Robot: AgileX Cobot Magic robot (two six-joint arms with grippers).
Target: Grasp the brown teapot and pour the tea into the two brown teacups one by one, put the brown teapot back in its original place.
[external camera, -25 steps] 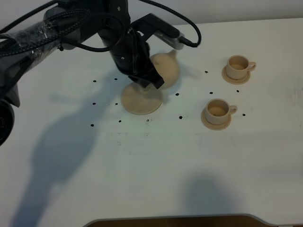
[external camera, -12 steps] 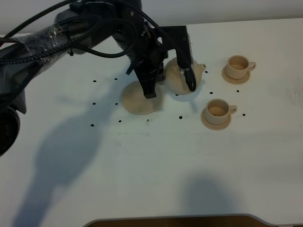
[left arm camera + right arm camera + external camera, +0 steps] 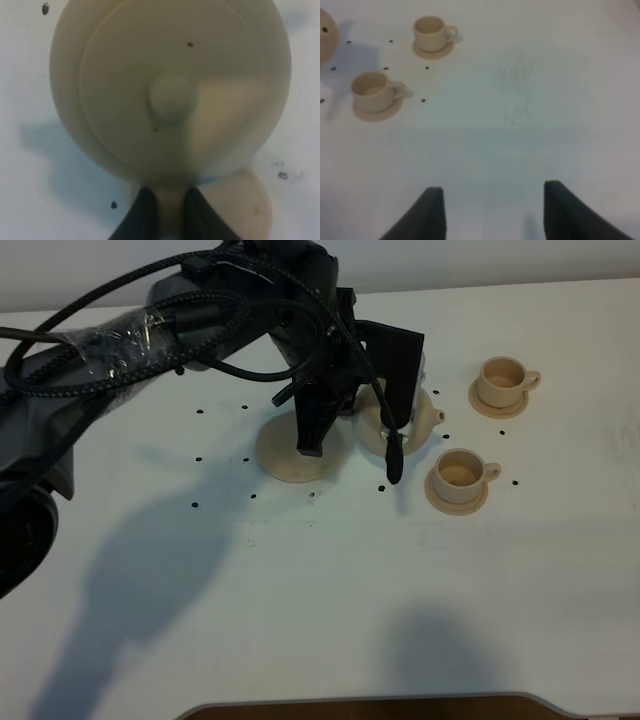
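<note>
Tan-beige clay, round and squat with a knobbed lid: the brown teapot [image 3: 420, 415] is carried by its loop handle in the left gripper [image 3: 170, 202], whose jaws are clamped tight on that handle. The hold sits opposite the spout, evidently so the pot can be tipped forward.

The teapot hangs toward the far edge of the white desk [image 3: 320, 590], between its flat round tan saucer [image 3: 278, 458] and the nearer teacup [image 3: 460, 475]. Its spout points at the cups. The farther teacup [image 3: 503, 382] stands beyond, and both small tan cups rest on matching saucers.

Judgement: approach to the first pour.

The right gripper [image 3: 492, 215] stands apart and empty over bare desk, well away from the teapot.

Bright light, soft dark shadows on the table [image 3: 500, 570]; left wrist view out of focus.
</note>
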